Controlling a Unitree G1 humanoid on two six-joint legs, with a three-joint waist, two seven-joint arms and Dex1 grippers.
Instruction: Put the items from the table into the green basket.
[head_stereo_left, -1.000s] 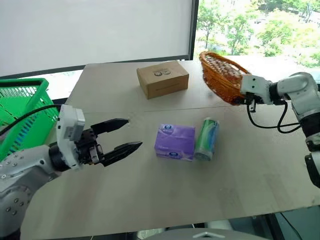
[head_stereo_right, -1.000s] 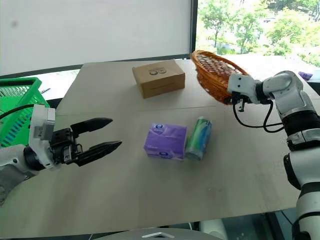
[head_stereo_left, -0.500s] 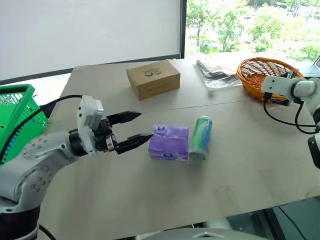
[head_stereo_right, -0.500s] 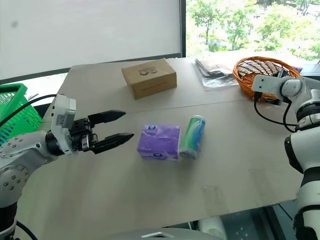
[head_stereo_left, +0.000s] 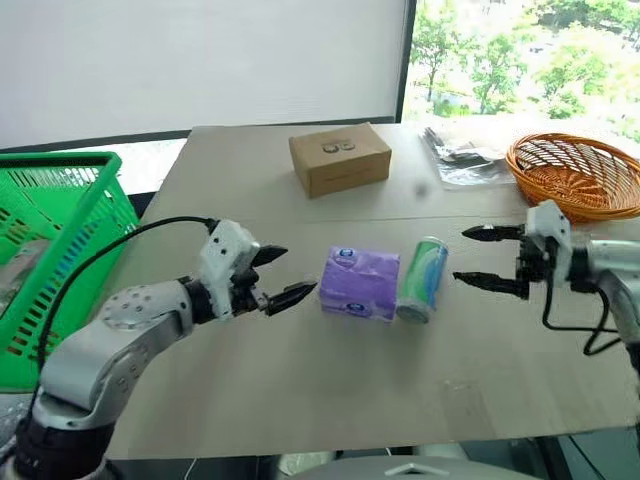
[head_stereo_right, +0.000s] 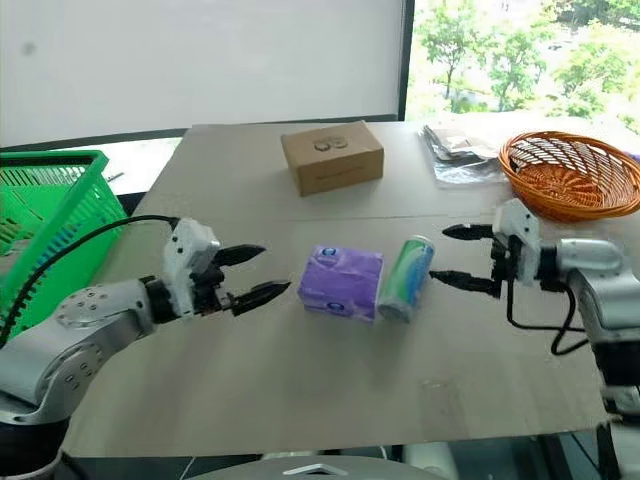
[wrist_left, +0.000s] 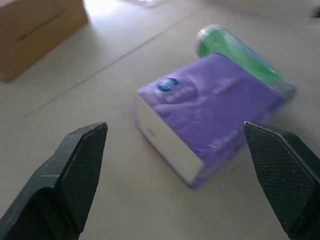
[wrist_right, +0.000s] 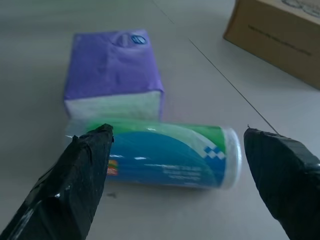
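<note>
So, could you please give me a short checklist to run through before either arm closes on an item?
1. Left pincer open: ok, its fingers stand apart, aimed at the purple pack.
2. Right pincer open: ok, aimed at the can and apart from it.
3. Nothing held yet: ok, both items lie on the table.
4. Items separated: not ok, the can lies right beside the pack; whether they touch, cannot tell.
5. Green basket within view at the table's left edge: ok.
6. Room left inside the basket: cannot tell.
</note>
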